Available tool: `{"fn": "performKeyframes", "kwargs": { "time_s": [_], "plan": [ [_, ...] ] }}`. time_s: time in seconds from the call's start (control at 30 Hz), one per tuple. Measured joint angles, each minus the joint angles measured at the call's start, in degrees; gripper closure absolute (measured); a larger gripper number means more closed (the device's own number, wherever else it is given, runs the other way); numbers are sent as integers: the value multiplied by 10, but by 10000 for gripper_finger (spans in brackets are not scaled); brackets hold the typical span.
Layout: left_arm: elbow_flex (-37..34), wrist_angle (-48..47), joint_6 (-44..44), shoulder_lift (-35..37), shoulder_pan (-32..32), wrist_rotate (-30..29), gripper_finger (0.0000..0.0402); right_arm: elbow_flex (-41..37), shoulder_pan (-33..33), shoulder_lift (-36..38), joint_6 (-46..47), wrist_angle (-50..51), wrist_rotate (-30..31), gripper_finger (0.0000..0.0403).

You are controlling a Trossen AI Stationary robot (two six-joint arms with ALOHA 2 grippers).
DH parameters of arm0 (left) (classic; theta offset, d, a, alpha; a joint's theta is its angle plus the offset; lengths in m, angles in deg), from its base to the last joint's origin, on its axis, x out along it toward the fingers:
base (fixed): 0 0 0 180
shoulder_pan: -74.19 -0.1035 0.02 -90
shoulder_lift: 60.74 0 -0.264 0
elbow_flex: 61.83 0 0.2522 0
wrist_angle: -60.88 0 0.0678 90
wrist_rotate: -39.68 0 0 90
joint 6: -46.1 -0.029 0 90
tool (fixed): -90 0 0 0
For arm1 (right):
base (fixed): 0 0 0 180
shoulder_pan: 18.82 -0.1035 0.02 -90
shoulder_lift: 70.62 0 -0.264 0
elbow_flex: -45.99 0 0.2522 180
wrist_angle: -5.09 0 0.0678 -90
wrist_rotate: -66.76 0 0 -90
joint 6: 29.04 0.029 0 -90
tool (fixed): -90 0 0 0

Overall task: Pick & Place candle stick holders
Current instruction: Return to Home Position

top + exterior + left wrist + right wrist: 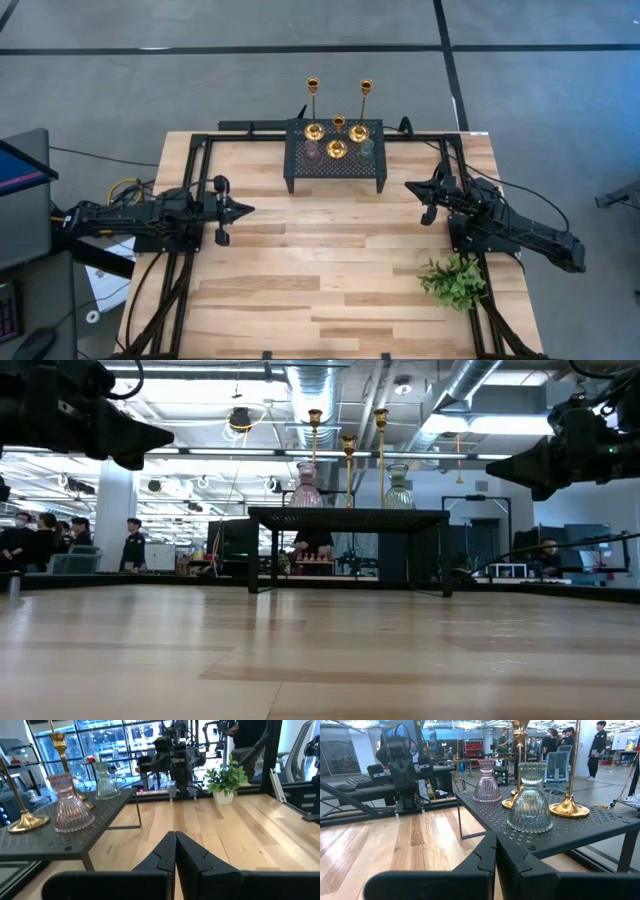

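left gripper (246,209): held over the left side of the table (330,285), pointed toward the centre; its fingers are pressed together and nothing is held.
black perforated rack (335,175): set at the middle of the far edge; all five holders are carried on its top.
pink holder (312,152): stood on the rack's left part.
left tall gold candlestick (313,131): stood just behind the pink holder.
short gold candlestick (337,149): placed between the two tall ones.
right tall gold candlestick (358,132): stood upright at the back right.
grey-green holder (366,150): stood on the rack's right part.
right gripper (409,186): held over the table's right side, apart from the rack; its fingers are closed and empty.
potted plant: stood near the right edge.
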Motion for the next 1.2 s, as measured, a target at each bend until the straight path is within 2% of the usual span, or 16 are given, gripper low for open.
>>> {"fn": "performKeyframes", "kwargs": {
  "time_s": [0.47,1.2],
  "plan": [
    [0,5,11,-23,0,0,394,0,0,0,0,0,0,403],
    [0,12,11,-158,0,0,394,0,0,0,0,0,0,403]
  ]
}}
